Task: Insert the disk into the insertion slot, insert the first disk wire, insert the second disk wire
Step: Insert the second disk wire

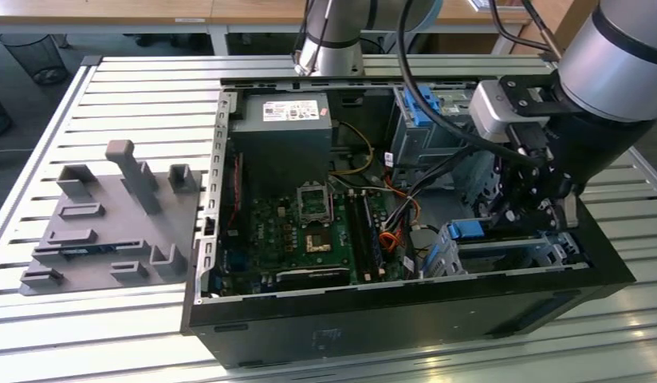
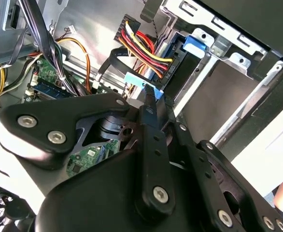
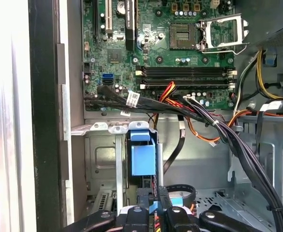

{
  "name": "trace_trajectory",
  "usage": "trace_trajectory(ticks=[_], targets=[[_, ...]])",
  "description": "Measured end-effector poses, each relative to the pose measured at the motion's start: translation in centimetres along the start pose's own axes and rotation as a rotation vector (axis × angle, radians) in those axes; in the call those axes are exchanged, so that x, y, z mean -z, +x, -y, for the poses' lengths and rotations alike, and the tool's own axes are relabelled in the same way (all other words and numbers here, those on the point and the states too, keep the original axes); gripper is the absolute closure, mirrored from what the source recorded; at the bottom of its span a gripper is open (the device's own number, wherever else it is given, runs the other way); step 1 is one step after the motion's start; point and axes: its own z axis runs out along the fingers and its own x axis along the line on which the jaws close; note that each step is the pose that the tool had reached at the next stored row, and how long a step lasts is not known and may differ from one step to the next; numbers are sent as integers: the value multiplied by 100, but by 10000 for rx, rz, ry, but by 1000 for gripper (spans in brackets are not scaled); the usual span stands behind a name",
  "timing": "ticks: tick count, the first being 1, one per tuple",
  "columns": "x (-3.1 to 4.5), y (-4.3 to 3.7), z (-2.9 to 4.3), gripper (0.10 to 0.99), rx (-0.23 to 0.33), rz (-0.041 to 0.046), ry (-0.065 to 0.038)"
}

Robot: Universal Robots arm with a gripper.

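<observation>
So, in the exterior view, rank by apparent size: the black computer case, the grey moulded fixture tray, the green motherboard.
1. Black computer case, clearly largest.
2. Grey moulded fixture tray.
3. Green motherboard.
The last two look close in size; cables hide part of the board, so that order is unsure.

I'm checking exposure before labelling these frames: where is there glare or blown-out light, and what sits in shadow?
In the first wrist view, a washed-out white band runs beside the case wall. In the second wrist view, the gripper is a dark mass. In the exterior view, light glints off the table slats.
</observation>
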Motion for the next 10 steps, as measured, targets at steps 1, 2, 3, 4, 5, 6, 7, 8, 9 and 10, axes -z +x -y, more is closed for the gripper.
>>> trace_trajectory(ticks=[1, 2, 3, 4, 5, 6, 7, 8, 9, 10], targets=[[13, -1, 0, 863, 0, -2, -1], [25, -2, 1, 863, -1, -4, -2], [35, -3, 1, 863, -1, -4, -2], [46, -3, 1, 863, -1, -6, -2], [56, -4, 2, 863, 0, -6, -3], [62, -4, 2, 863, 0, -4, -3], [67, -5, 2, 875, 0, -3, -3], [70, -5, 2, 875, 0, -2, -3], [74, -5, 2, 937, 0, -5, -3], [77, -6, 2, 937, 0, -7, -3]])
